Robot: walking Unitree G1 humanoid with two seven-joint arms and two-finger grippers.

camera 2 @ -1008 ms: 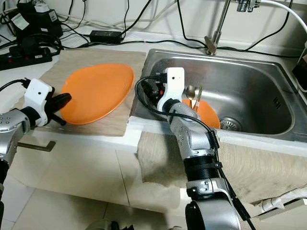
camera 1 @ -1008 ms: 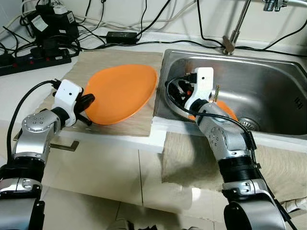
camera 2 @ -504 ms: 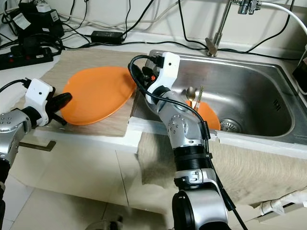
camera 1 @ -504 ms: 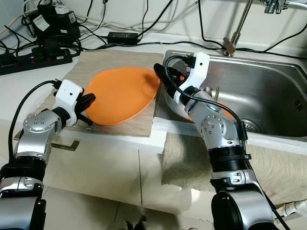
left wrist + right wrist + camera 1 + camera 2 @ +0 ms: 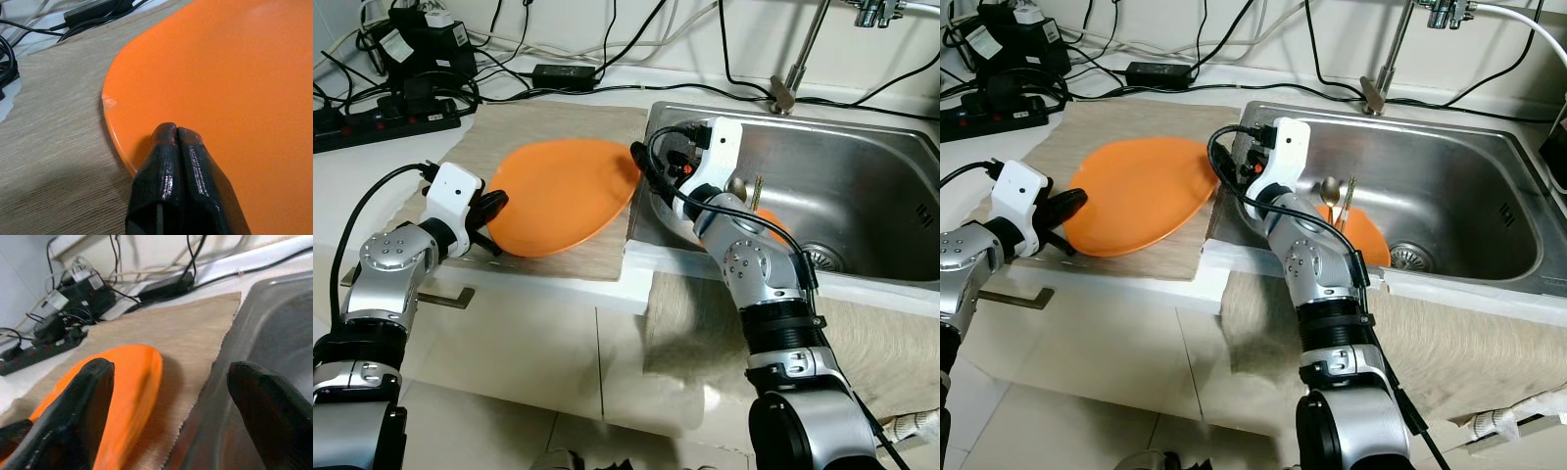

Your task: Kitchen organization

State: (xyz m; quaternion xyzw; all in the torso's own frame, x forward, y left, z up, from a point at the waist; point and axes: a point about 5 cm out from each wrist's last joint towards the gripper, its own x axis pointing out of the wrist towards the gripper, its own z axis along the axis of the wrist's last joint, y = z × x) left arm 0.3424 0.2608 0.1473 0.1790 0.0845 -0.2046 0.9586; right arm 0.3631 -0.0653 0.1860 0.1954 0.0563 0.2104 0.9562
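Right end effector [image 5: 651,168] has come up out of the sink [image 5: 862,166] since a second ago and now hovers, fingers spread wide, at the right edge of the large orange plate [image 5: 563,191] on the bench mat [image 5: 548,122]. My left end effector [image 5: 494,211] stays shut at the plate's left rim, so I judge a two-handed lift or handover is being set up.

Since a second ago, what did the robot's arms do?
The right claw came up out of the sink and swung left to the sink's left rim, open, beside the big orange plate. The left claw stayed shut at that plate's left edge. The plate, the mat and the small orange dish in the sink did not move.
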